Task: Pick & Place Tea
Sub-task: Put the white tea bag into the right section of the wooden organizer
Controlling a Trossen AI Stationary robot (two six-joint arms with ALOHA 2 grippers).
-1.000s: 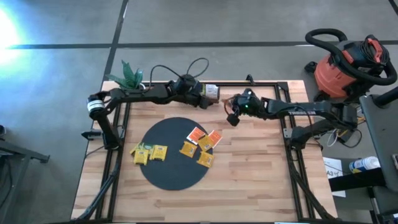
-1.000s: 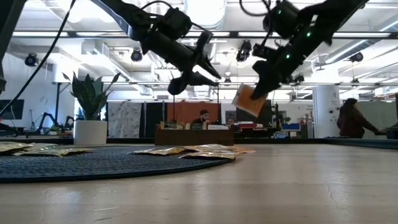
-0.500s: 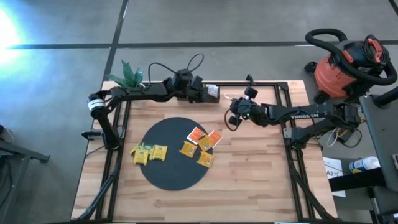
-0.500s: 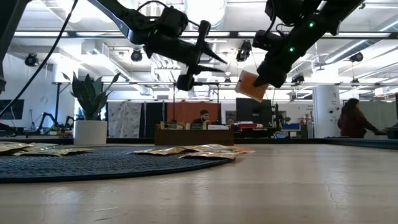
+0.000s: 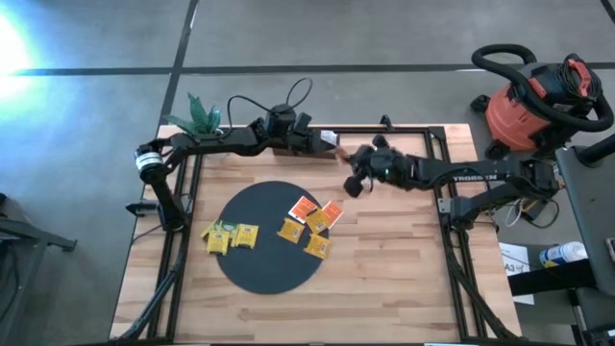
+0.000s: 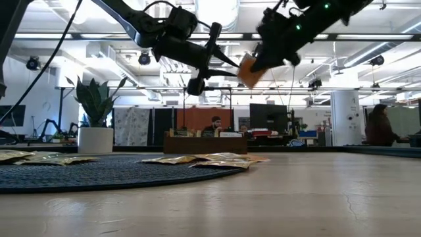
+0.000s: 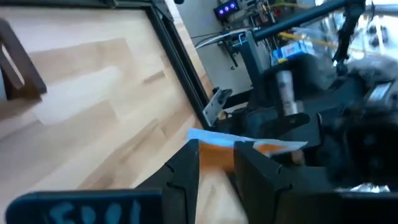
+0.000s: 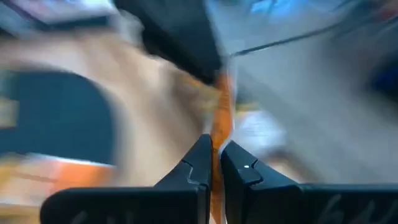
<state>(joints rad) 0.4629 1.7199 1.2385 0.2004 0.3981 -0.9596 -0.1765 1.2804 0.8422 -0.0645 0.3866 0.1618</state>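
Observation:
Several tea packets, yellow and orange, lie flat on the black round mat. One orange packet is up in the air near the table's far edge, with my right gripper shut on it. My left gripper stands open right beside it, fingers about level, with the packet's free edge just past its fingertips. Whether those fingers touch the packet I cannot tell. From above, both grippers meet at the far middle of the table. My right gripper pinches the orange packet between its two fingers, and in the wrist view the packet shows edge-on running out past the fingertips. The packet is lifted clear of the table, tilted, and sticks out toward my left gripper.
A green plant stands at the table's far left corner, and a red vacuum on the floor to the right. Black frame rails run along the table's sides. A brown wooden piece shows on the tabletop. People are in the room behind.
My right gripper has risen and gone toward the table's left and far edge, carrying the orange packet up to my left gripper. My left gripper has rolled its wrist and tipped its fingers up to about level, staying open.

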